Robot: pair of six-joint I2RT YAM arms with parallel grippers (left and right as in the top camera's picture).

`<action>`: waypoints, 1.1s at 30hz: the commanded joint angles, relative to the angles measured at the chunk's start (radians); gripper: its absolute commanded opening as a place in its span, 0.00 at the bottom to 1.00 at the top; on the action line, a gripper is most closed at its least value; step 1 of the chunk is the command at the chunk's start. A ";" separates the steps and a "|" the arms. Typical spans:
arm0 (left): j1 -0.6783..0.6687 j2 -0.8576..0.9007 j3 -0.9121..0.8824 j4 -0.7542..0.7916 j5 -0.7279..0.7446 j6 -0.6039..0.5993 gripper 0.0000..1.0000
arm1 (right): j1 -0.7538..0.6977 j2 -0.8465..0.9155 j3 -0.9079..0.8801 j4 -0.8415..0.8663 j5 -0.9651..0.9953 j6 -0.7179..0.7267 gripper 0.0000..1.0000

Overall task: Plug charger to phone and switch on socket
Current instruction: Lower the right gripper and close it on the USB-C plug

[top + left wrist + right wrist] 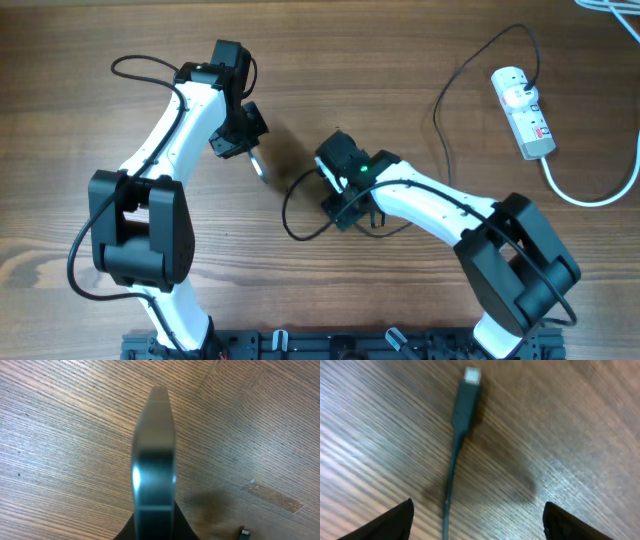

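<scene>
Left fingers (126,535): clenched on the phone (154,460), which the left wrist view shows edge-on and lifted clear of the table (80,60).
Right fingers (400,522): released and spread wide, low over the table, grasping nothing.
Charger (296,215): its black cable loops on the table beside the right arm. The plug tip (471,375) lies flat on the wood just ahead of the spread right fingers, touching neither of them.
Socket (523,112): at the far right of the table, well apart from both arms, with the white adapter (519,97) seated in it.
Done so far: the phone is in hand and raised — that much is ready.
Left to do: by my reading, grasp the plug tip, bring it to the phone's port and push it in, then press a red switch. Whether that switch is already on cannot be told at this size.
</scene>
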 commanded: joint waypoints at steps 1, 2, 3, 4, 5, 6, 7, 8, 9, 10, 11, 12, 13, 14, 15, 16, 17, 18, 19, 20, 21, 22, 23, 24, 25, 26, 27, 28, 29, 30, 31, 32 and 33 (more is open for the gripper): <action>0.007 -0.033 -0.003 -0.001 -0.013 -0.010 0.04 | 0.000 0.008 -0.068 0.041 0.089 0.024 0.82; 0.007 -0.033 -0.003 -0.001 -0.013 -0.010 0.04 | 0.000 0.008 -0.079 0.048 0.113 0.024 0.82; 0.007 -0.033 -0.003 -0.001 -0.013 -0.010 0.04 | -0.001 0.008 -0.084 0.050 0.137 0.023 0.83; 0.007 -0.033 -0.003 -0.001 -0.013 -0.010 0.04 | -0.004 0.008 -0.087 0.050 0.169 0.023 0.83; 0.007 -0.033 -0.003 -0.001 -0.013 -0.010 0.04 | -0.010 0.008 -0.087 0.051 0.194 0.024 0.84; 0.007 -0.033 -0.003 -0.001 -0.013 -0.010 0.04 | -0.022 0.008 -0.087 0.053 0.224 0.024 0.85; 0.007 -0.033 -0.003 -0.001 -0.013 -0.010 0.04 | -0.034 0.008 -0.087 0.054 0.237 0.025 0.85; 0.007 -0.033 -0.003 -0.001 -0.013 -0.010 0.04 | -0.047 0.008 -0.087 0.055 0.245 0.027 0.85; 0.007 -0.033 -0.003 -0.001 -0.013 -0.010 0.04 | -0.066 0.008 -0.087 0.057 0.245 0.027 0.86; 0.007 -0.033 -0.003 -0.001 -0.013 -0.010 0.04 | -0.079 0.008 -0.087 0.059 0.245 0.032 0.85; 0.007 -0.033 -0.003 -0.001 -0.013 -0.010 0.04 | -0.098 0.008 -0.087 0.063 0.245 0.035 0.85; 0.007 -0.033 -0.003 -0.001 -0.013 -0.010 0.04 | -0.116 0.008 -0.087 0.066 0.245 0.046 0.85; 0.007 -0.033 -0.003 -0.001 -0.013 -0.010 0.04 | -0.134 0.008 -0.087 0.068 0.245 0.049 0.85; 0.007 -0.033 -0.003 -0.001 -0.013 -0.010 0.04 | -0.147 0.008 -0.087 0.069 0.245 0.050 0.85; 0.007 -0.033 -0.003 0.000 -0.013 -0.010 0.04 | -0.159 0.008 -0.087 0.069 0.244 0.050 0.86; 0.007 -0.033 -0.003 0.000 -0.013 -0.010 0.04 | -0.167 0.008 -0.087 0.069 0.240 0.049 0.86; 0.007 -0.033 -0.003 0.000 -0.013 -0.010 0.04 | -0.172 0.008 -0.087 0.069 0.224 0.049 0.86; 0.007 -0.033 -0.003 0.000 -0.013 -0.010 0.04 | -0.174 0.008 -0.087 0.070 0.200 0.048 0.88; 0.007 -0.033 -0.003 0.000 -0.013 -0.010 0.04 | -0.173 0.008 -0.087 0.076 0.161 0.049 0.88; 0.007 -0.033 -0.003 -0.001 -0.013 -0.010 0.04 | -0.173 0.008 -0.087 0.080 0.145 0.049 0.88; 0.007 -0.033 -0.003 -0.001 -0.013 -0.010 0.04 | -0.173 0.008 -0.087 0.086 0.132 0.050 0.88; 0.007 -0.033 -0.003 -0.001 -0.013 -0.010 0.04 | -0.173 0.008 -0.087 0.094 0.130 0.050 0.88; 0.007 -0.033 -0.003 -0.001 -0.013 -0.010 0.04 | -0.173 0.008 -0.087 0.099 0.131 0.050 0.89; 0.007 -0.033 -0.003 -0.001 -0.013 -0.010 0.04 | -0.173 0.008 -0.087 0.099 0.122 0.054 0.92; 0.007 -0.033 -0.003 -0.002 -0.013 -0.010 0.04 | -0.173 0.008 -0.087 0.092 0.086 0.058 0.96; 0.007 -0.033 -0.003 -0.002 -0.013 -0.010 0.04 | -0.173 0.008 -0.087 0.083 0.041 0.079 1.00; 0.007 -0.033 -0.003 -0.005 -0.013 -0.010 0.04 | -0.173 0.008 -0.087 0.075 -0.004 0.097 1.00; 0.007 -0.033 -0.003 -0.006 -0.013 -0.010 0.04 | -0.173 0.008 -0.088 0.066 -0.048 0.120 1.00; 0.007 -0.033 -0.003 -0.006 -0.013 -0.010 0.04 | -0.173 0.008 -0.088 0.061 -0.072 0.138 1.00; 0.006 -0.033 -0.003 -0.005 -0.011 -0.010 0.04 | -0.173 0.008 -0.088 0.076 -0.082 0.149 1.00; 0.006 -0.033 -0.003 -0.004 -0.006 -0.010 0.04 | -0.173 0.008 -0.088 0.098 -0.079 0.153 1.00; 0.006 -0.033 -0.003 -0.001 -0.002 -0.010 0.04 | -0.173 0.008 -0.087 0.126 -0.045 0.154 1.00; 0.006 -0.033 -0.003 0.001 -0.002 -0.010 0.04 | -0.174 0.008 -0.087 0.153 0.017 0.158 1.00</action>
